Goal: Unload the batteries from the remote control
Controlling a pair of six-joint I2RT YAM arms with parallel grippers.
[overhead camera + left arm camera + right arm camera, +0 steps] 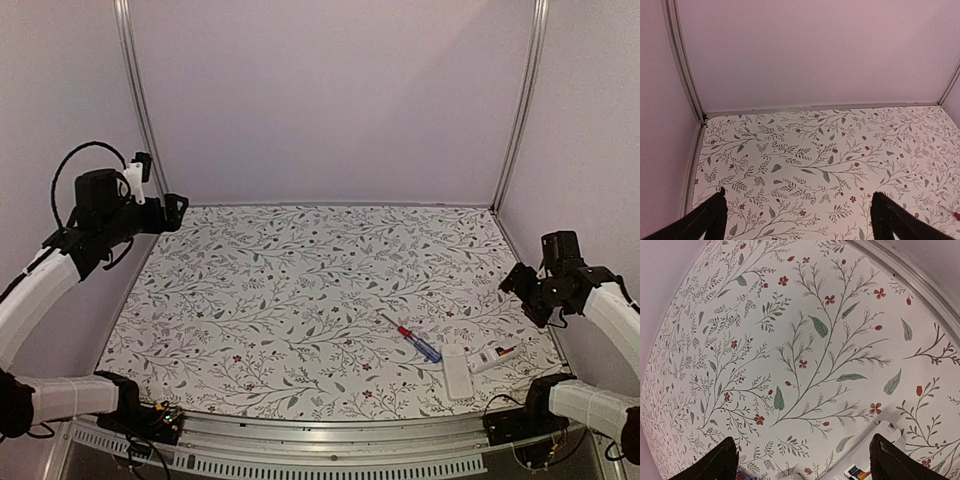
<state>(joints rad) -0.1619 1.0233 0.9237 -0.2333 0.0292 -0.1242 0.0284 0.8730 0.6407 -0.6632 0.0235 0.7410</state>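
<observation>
The remote control (490, 358), a slim white oblong, lies on the floral mat near the front right, recess up. The batteries (506, 351) show as a small red-and-dark patch inside it. In the right wrist view the remote (880, 452) lies at the bottom right with a dark-and-orange battery end (860, 473) showing. My right gripper (518, 282) hangs open above and just right of the remote, and its wrist view (805, 462) shows nothing between its jaws. My left gripper (173, 212) is raised at the far left, open and empty in its wrist view (800, 220) too.
A red-and-blue-handled screwdriver (412, 339) lies left of the remote. A flat white plate (457, 371) lies between them, close to the front edge. Purple walls and metal posts (135, 95) enclose the mat on three sides.
</observation>
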